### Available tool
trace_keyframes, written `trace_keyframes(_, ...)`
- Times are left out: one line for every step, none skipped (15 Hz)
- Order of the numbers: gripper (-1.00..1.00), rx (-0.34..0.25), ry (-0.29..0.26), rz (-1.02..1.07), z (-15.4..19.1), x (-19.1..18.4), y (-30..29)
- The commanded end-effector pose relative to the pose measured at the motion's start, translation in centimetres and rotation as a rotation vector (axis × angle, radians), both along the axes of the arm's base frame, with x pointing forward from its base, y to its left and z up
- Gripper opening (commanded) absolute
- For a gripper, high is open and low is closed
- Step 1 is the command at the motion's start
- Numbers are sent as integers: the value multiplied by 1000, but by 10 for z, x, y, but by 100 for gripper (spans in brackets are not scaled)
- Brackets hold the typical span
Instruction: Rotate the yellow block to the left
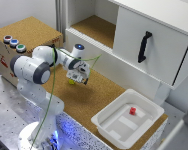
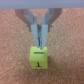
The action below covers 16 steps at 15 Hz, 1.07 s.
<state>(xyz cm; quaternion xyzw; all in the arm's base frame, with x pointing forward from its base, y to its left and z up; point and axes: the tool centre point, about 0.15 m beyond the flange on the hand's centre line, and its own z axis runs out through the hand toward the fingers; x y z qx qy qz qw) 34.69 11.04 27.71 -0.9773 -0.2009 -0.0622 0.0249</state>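
Note:
The yellow block (image 2: 38,58) is a small bright cube with a dark T-like mark on its face, resting on the cork surface. In the exterior view the yellow block (image 1: 72,82) peeks out just under my gripper (image 1: 76,79). In the wrist view my gripper (image 2: 40,45) is directly over the block, its two fingertips (image 2: 36,41) drawn close together at the block's upper edge. The gap between them is far narrower than the block, so the fingers do not enclose it. The jaws look shut with nothing between them.
A white tray (image 1: 106,125) holding a small red block (image 1: 132,110) sits at the exterior view's lower right. A white cabinet with a black handle (image 1: 144,46) stands behind. A cork-topped box with three buttons (image 1: 14,43) is at the left.

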Motion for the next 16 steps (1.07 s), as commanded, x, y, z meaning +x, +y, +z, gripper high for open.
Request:
trace_keyframes(100,-112,-15,1,16,-20,23)
trace_keyframes(100,-118,-6,5,9,-19,23)
trace_keyframes(100,-130,1,3,0,-18,23)
trace_keyframes(100,-151,-11,16,-8,-15,24)
trace_keyframes(100,-141,-13,21,-16,-11,24)
trace_keyframes(100,-158,-23,19,-22,-6,23)
trace_keyframes(100,-155,-27,23,-29,-1,23)
trace_keyframes(100,-158,-28,22,-35,4,23)
trace_keyframes(100,-171,-19,26,-42,9,24)
trace_keyframes(100,-176,-17,28,-46,12,24)
trace_keyframes(100,-183,-11,20,-51,14,23)
trace_keyframes(100,-186,-4,3,-56,16,19)
trace_keyframes(100,-187,3,-7,-60,16,16)
trace_keyframes(100,-183,-3,-16,-61,16,13)
trace_keyframes(100,-193,-11,-12,-61,16,12)
trace_keyframes(100,-172,-9,-17,-63,15,11)
